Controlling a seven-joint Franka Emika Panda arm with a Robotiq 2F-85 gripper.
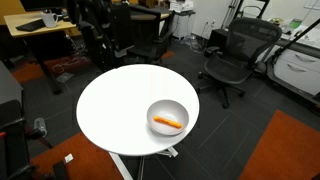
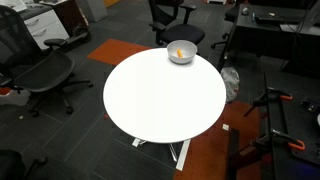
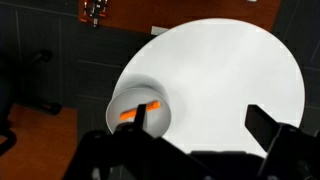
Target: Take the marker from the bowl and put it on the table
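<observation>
The orange marker (image 1: 168, 122) lies inside the round white-grey bowl (image 1: 152, 112), which stands near the edge of the round white table (image 1: 115, 100). Both also show in an exterior view, the marker (image 2: 180, 54) in the bowl (image 2: 188, 50) at the far edge of the table (image 2: 160, 95). In the wrist view my gripper (image 3: 201, 123) is open and empty, above the table (image 3: 230, 70). Its one finger overlaps the bowl (image 3: 130, 92) and part of the marker (image 3: 128, 114). The gripper is seen in only one exterior view.
Black office chairs (image 1: 230, 55) stand around the table, with a wooden desk (image 1: 35, 30) behind. An exterior view shows another chair (image 2: 40, 70), a dark desk (image 2: 270, 30) and orange carpet patches (image 2: 125, 50) on the floor.
</observation>
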